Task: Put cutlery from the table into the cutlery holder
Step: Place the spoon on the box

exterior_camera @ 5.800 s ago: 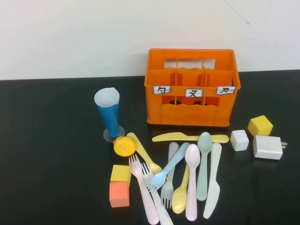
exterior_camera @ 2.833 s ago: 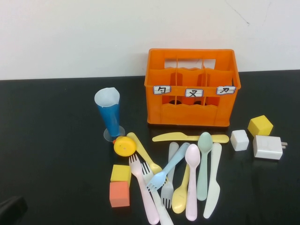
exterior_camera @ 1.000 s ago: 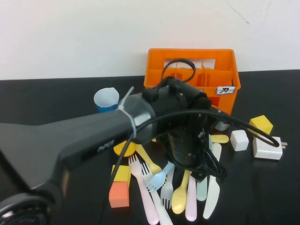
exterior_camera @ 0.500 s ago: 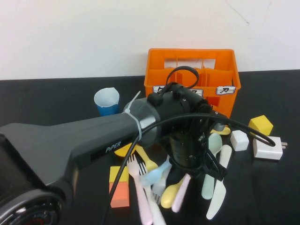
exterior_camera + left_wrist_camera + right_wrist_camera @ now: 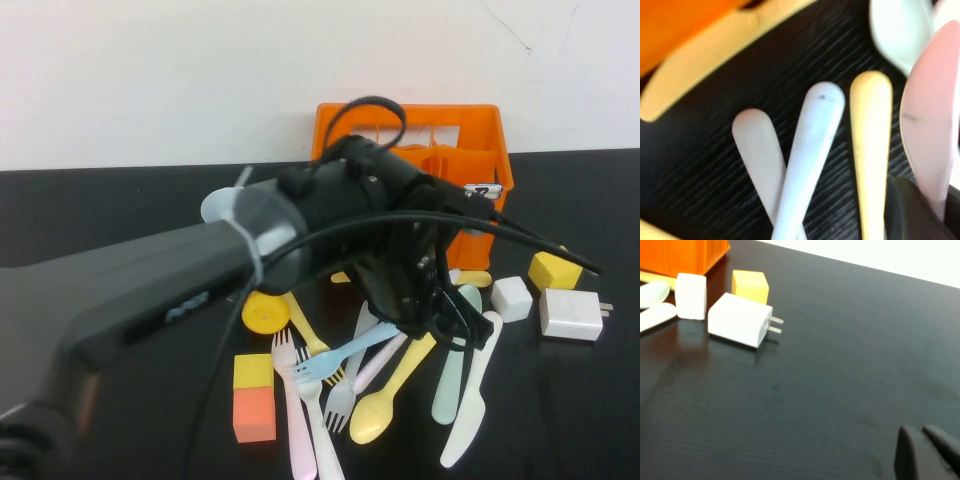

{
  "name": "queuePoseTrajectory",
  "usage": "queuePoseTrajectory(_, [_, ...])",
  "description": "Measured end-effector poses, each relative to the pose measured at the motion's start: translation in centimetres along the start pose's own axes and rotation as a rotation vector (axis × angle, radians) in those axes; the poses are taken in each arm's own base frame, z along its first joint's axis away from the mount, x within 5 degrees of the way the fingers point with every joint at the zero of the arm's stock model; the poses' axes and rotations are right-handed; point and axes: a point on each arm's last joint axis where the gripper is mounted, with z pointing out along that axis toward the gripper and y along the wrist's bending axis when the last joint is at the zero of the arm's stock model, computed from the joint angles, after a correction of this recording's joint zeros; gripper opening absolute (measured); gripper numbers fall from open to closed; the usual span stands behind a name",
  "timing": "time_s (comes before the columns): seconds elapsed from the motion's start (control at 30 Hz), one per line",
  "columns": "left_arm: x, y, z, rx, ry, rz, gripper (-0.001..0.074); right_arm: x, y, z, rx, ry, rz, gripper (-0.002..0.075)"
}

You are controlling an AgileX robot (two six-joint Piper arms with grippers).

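1. Several pieces of cutlery lay fanned out in the high view. A few seconds earlier they had already lain scattered. The left arm had swung in meanwhile, and the left gripper (image 5: 445,325) sat low over the pile on the table (image 5: 100,210). The yellow spoon (image 5: 385,405) and pink spoon (image 5: 375,362) now pointed diagonally. The white knife (image 5: 470,410) had slid outward.
2. One piece, the pink spoon, ran under the gripper's dark edge in the left wrist view, beside the yellow handle. Whether it was clamped could not be told.
3. Nothing was held by the right gripper (image 5: 922,447), pinched closed above bare table, well apart from the white charger (image 5: 740,320).
4. None of the cutlery appeared to have reached the cutlery holder (image 5: 480,125) yet. The first pick seemed only underway.
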Motion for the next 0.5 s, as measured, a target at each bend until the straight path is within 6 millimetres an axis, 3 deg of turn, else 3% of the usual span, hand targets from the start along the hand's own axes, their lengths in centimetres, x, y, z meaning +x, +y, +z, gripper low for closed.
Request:
queuePoseTrajectory(0.2, [0.8,-0.2,-3.8,0.044,-0.213,0.053,0.0029,0.0,0.0,0.0,0.000,0.000,0.000,-0.0003])
queuePoseTrajectory(0.5, [3.4,1.5,-9.6,0.155,-0.960,0.050,0.0029,0.0,0.0,0.0,0.000,0.000,0.000,-0.0003])
